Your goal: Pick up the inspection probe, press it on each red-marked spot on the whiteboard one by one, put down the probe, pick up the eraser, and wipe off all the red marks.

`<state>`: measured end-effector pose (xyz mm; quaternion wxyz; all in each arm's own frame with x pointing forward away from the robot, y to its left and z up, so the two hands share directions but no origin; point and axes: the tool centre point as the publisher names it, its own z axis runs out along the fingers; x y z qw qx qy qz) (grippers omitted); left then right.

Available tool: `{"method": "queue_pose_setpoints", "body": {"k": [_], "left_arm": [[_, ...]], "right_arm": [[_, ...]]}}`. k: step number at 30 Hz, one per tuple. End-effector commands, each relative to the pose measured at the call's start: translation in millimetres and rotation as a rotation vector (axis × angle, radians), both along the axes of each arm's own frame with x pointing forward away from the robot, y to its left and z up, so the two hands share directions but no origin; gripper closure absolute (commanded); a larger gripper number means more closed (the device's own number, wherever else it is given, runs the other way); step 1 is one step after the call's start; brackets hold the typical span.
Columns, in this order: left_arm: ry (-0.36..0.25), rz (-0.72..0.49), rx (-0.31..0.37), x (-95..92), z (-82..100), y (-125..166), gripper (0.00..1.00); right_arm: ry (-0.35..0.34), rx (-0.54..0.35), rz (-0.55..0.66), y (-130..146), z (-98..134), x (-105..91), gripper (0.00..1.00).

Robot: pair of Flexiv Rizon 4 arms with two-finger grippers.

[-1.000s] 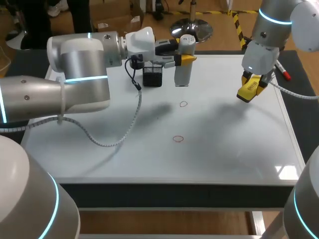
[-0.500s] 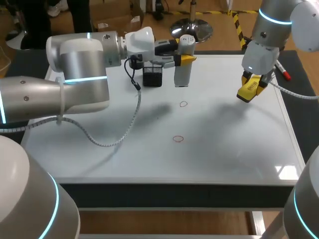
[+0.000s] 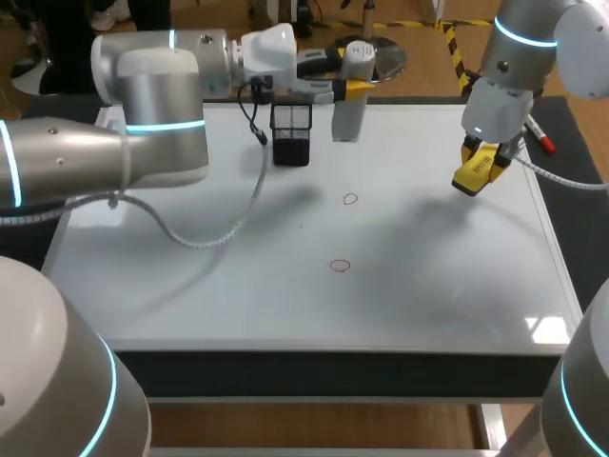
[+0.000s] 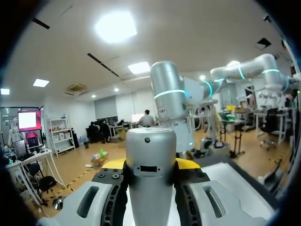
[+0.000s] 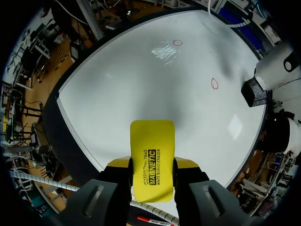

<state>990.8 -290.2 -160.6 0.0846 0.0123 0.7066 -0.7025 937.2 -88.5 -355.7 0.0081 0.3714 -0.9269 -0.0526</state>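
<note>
Probe step judged in hand. The probe [image 3: 349, 119] is clamped upright by the left gripper [image 3: 348, 90], a finger on each side. It's held at the back of the whiteboard [image 3: 238, 276], just beside the black mesh cup [image 3: 291, 133], apparently clear of the surface. A red mark [image 3: 350, 199] is seen mid-board and a second mark [image 3: 340, 266] nearer the front, both unwiped and well apart from the probe. The eraser [image 3: 473, 174] is pinched by the right gripper [image 3: 476, 171] above the board's right side.

Next move, prob.: probe to be raised and taken further back, away from the mid-board mark.

Left wrist view: the clamp is shown close up, no marks visible. Right wrist view: both marks and the cup are shown ahead of the eraser.
</note>
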Motion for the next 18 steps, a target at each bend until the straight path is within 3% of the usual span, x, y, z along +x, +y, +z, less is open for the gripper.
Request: {"method": "queue_pose_setpoints", "body": {"k": [1,9,18], "left_arm": [[0.01,-0.07,0.021,26.5,8.7,-6.1,1.0],[0.04,-0.059,0.025,59.7,8.9,-14.5,1.0],[0.085,-0.049,0.001,80.2,9.1,-19.8,1.0]], "right_arm": [[0.002,-0.004,0.002,-0.5,0.7,0.8,1.0],[0.002,-0.004,0.002,-0.5,0.7,0.8,1.0],[0.002,-0.004,0.002,-0.5,0.7,0.8,1.0]]}}
